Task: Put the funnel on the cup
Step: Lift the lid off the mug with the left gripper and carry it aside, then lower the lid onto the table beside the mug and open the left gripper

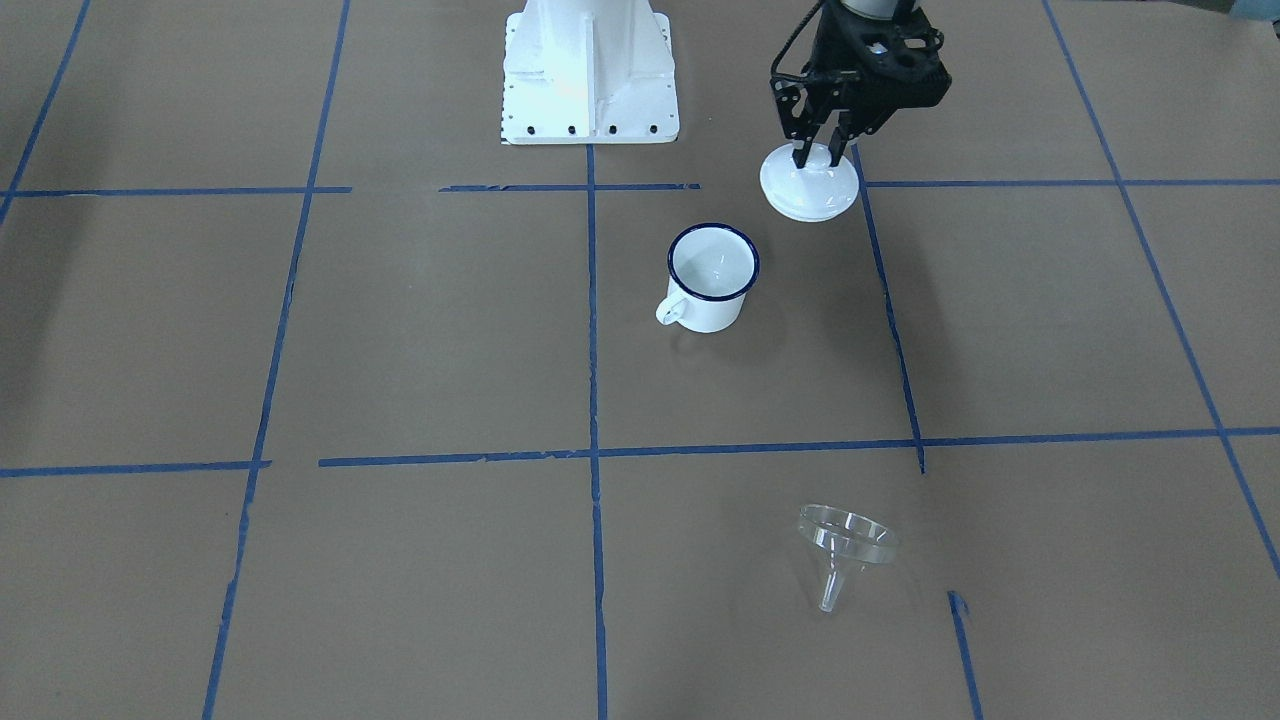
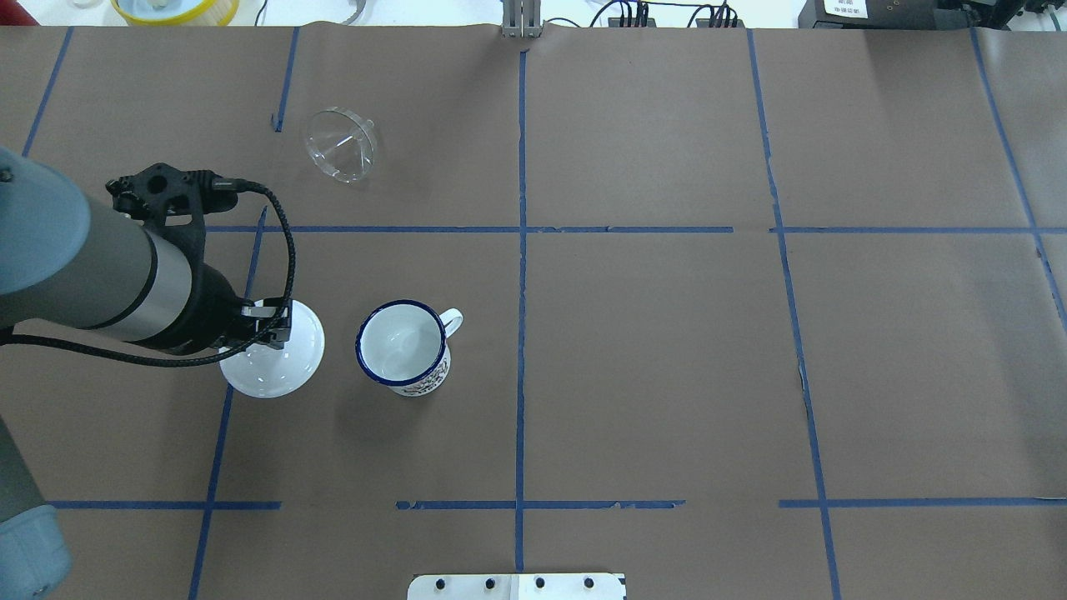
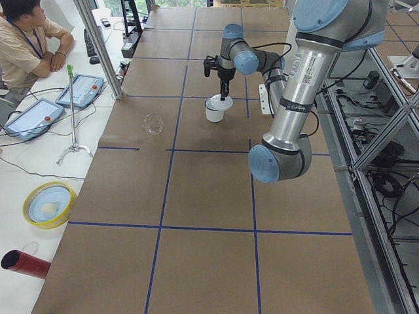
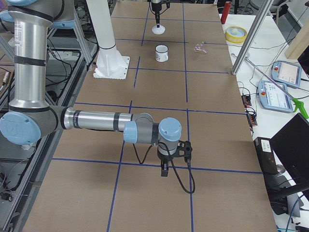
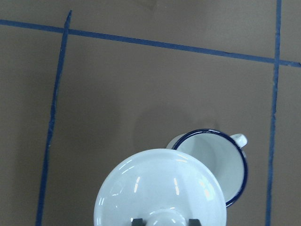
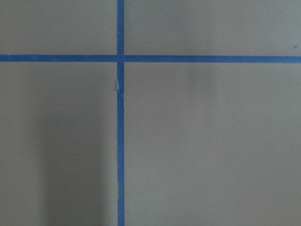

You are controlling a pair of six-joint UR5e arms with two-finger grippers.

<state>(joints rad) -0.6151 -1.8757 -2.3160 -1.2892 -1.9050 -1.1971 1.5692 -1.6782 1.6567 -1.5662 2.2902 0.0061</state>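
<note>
A white lid (image 1: 810,190) is gripped by its knob in the left claw (image 1: 820,158), just beside the uncovered cup (image 1: 710,280). Farther across the bench (image 1: 400,330), the funnel (image 1: 845,545) is seen lying on its side, well apart. The right claw (image 4: 165,170) is open. Brown paper is gridded with blue tape (image 1: 592,350).

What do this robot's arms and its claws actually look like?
The left arm and right arm are round silver-grey tubes with pale blue joint caps; the right one carries a printed label. The left gripper and right gripper are black, two-fingered, each fed by a looping black cable.
</note>
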